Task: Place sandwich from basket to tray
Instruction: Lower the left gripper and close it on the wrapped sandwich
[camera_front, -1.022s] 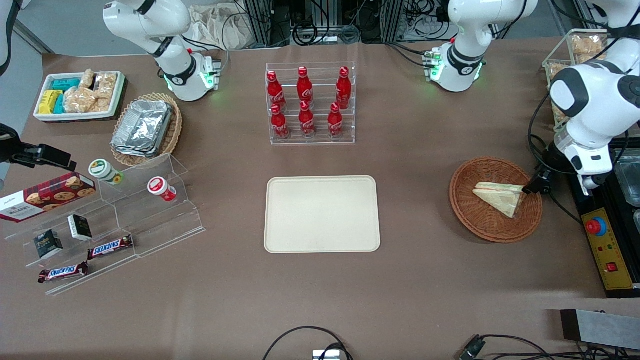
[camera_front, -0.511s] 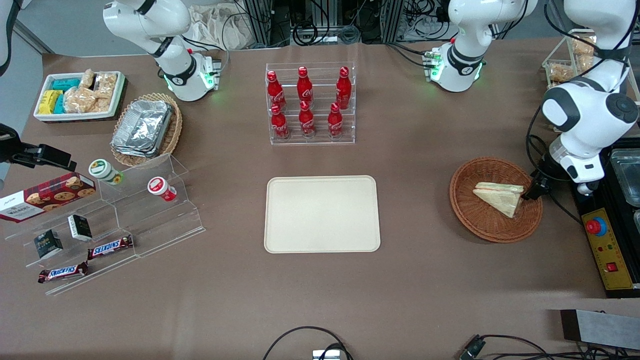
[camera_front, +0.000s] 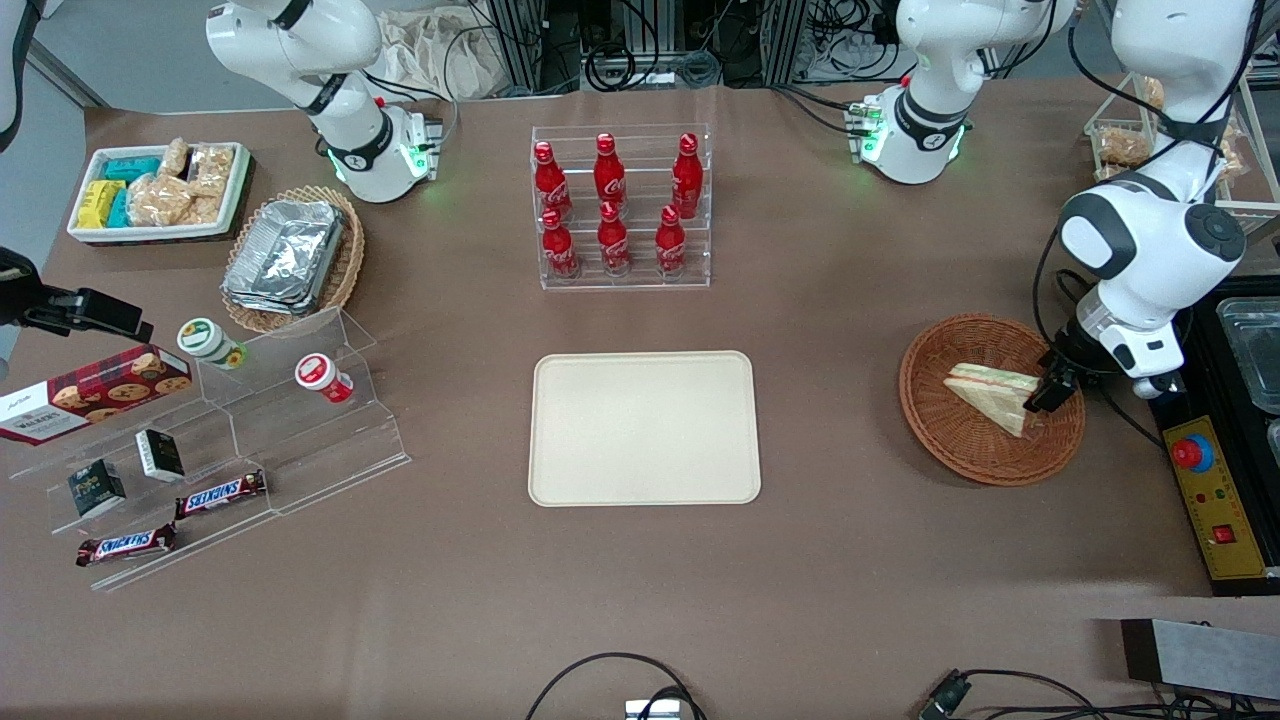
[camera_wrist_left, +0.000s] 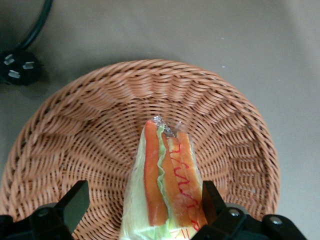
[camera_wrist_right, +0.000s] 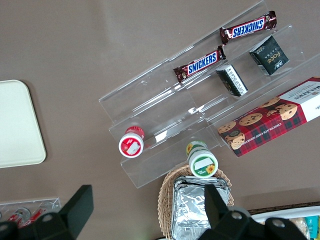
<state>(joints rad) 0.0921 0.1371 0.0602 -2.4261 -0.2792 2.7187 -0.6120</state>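
The working arm is bent over the working arm's end of the desk (camera_front: 850, 300), its wrist angled down toward the basket (camera_front: 965, 450). The hand (camera_front: 1045, 392) is lowered at the sandwich's broad end, just inside the basket's rim. In the wrist view the fingers (camera_wrist_left: 75, 202) are spread apart, one on each side of the sandwich (camera_wrist_left: 167, 187); one is seen close against the wrap and the other is held clear of it, so the hand is open. One sandwich (camera_front: 990, 392) is seen lying in the one reddish-brown basket, its filling edge turned up. One cream tray (camera_front: 643, 428) lies flat at the desk's middle, well apart from the basket. Six red bottles (camera_front: 612, 200) are counted in a clear rack, farther from the camera than the tray
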